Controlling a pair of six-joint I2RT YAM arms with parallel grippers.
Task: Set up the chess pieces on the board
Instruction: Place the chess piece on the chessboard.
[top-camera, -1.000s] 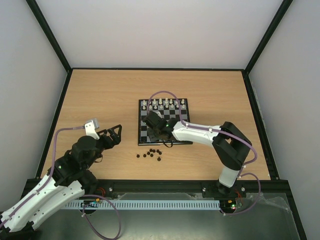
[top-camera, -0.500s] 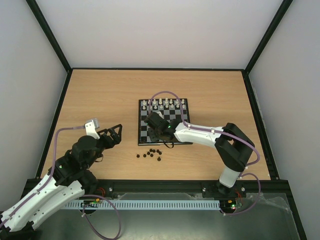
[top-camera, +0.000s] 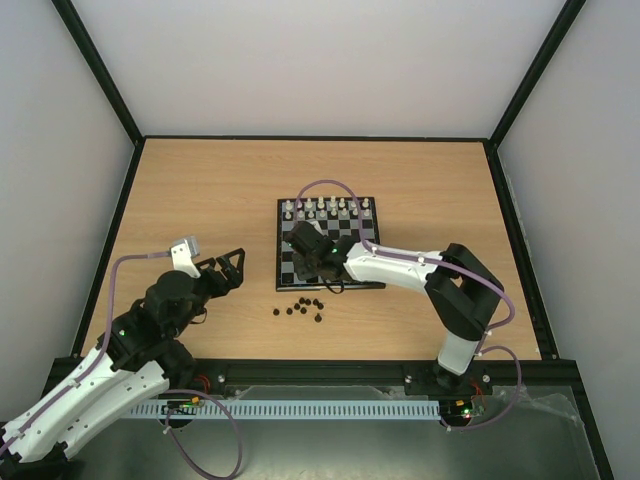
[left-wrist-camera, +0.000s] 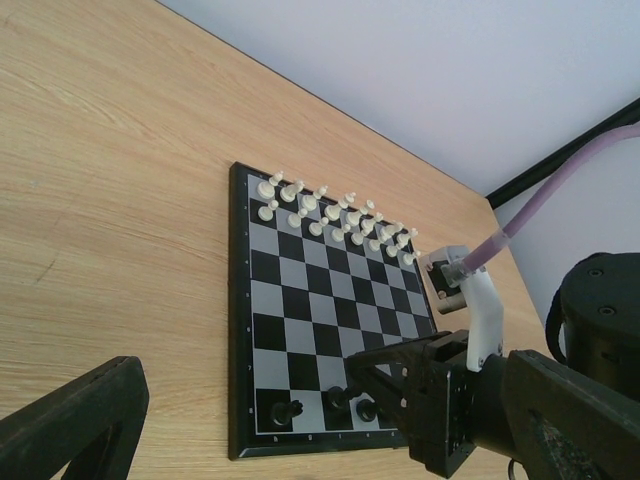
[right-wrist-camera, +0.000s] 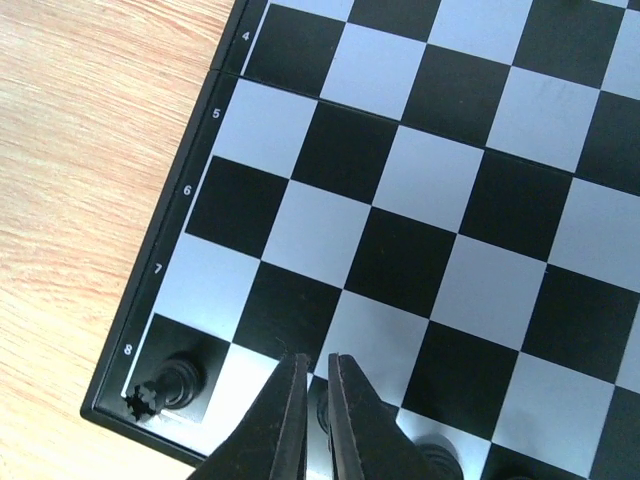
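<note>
– Only the right arm has shifted, a little back to the left above the near rows. The left arm and the loose pieces lie as before.
– Is the right end effector holding something?
– Its fingers are almost together, with only a thin slit. One piece sits just under them, but gripped or not, I cannot tell.
– And the rook?
– It stands in the near left corner of the board, I think because this is its starting square, opposite the white pieces. A few black pieces stand beside it. The loose ones wait on the table, just before the near edge, easy to reach.
– The left end effector?
– Wide open, empty, and well aside, probably to leave space.
– The room?
– Pale wood table, plain light walls, black frame.
</note>
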